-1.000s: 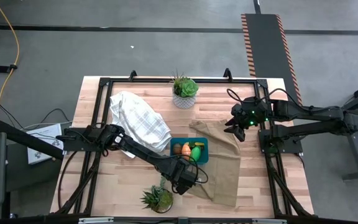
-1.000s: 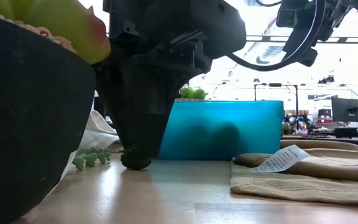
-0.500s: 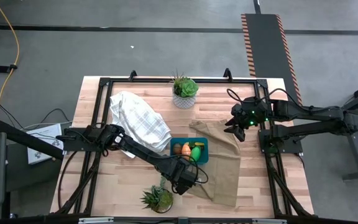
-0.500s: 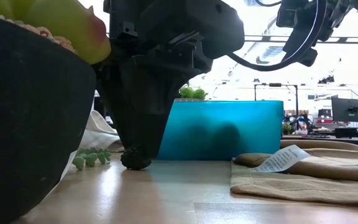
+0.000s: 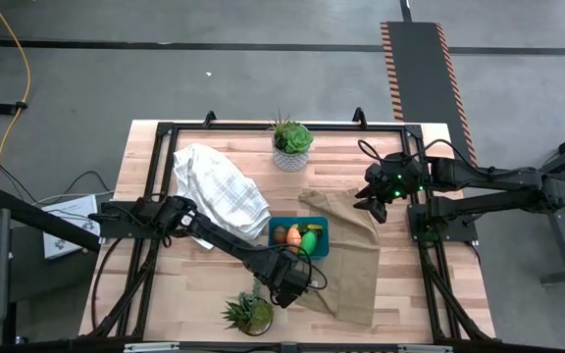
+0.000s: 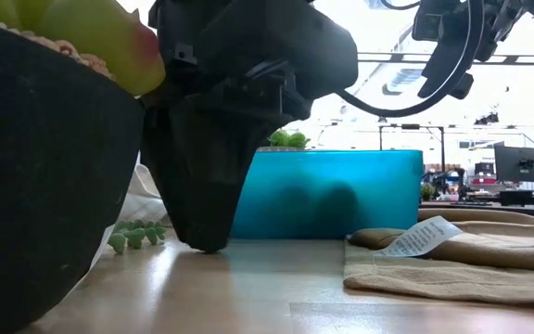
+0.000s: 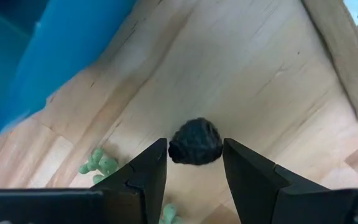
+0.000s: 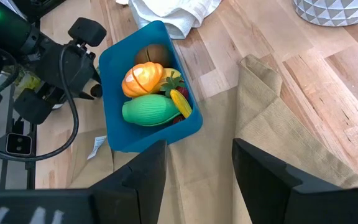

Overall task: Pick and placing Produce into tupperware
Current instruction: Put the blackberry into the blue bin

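1. Tupperware [image 5: 299, 236] sits mid-table in the high view, one end on the tan cloth [image 5: 351, 260], already holding produce; the left gripper [image 5: 287, 282] hangs just in front of it, and the right gripper [image 5: 376, 201] waits over the cloth's far corner.
2. Low view: the left gripper is down at the tabletop before the teal container wall.
3. Left wrist view: its open fingers [image 7: 145, 174] straddle a dark round piece [image 7: 195, 142], apparently not yet clamped. This looks like the grasping step; next comes closing, lifting, carrying it over the rim.
4. Right wrist view: the right gripper's fingers are spread, empty; the orange piece [image 8: 143, 79], green piece [image 8: 146, 111], and brown piece [image 8: 153, 55] lie inside.
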You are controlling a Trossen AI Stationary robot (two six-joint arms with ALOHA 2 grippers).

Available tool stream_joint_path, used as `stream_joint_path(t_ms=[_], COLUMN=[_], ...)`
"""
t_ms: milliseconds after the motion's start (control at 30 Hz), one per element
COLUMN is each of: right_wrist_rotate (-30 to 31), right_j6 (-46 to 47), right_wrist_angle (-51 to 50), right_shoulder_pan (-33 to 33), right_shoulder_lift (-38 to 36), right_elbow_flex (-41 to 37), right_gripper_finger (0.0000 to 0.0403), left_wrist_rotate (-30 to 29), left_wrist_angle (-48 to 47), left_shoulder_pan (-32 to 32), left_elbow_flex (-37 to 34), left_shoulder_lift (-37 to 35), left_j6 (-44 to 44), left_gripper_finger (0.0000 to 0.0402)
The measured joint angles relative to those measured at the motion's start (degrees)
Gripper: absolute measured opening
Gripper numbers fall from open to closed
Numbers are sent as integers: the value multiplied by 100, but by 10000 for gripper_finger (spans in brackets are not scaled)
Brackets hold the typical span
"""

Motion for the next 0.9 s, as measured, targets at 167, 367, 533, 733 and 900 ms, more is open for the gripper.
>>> stream_joint_path(t_ms=[167, 367, 533, 733, 900], right_wrist_rotate=[0, 0, 0, 0, 0], right_j6=[0, 0, 0, 0, 0], right_wrist_angle=[0, 0, 0, 0, 0], right_shoulder_pan=[-1, 0, 0, 0, -1], right_shoulder_lift=[0, 0, 0, 0, 0], right_elbow_flex=[0, 0, 0, 0, 0], right_gripper_finger=[174, 174, 174, 174, 174], left_wrist_rotate=[2, -13, -18, -52, -61], left_wrist_angle=[2, 2, 7, 17, 61], left_shoulder_pan=[1, 2, 2, 7, 7], left_elbow_flex=[-4, -4, -4, -4, -4], left_shoulder_lift=[0, 0, 0, 0, 0], left_j6=[-4, -17, -112, -174, -224], left_gripper_finger=[145, 145, 145, 145, 145])
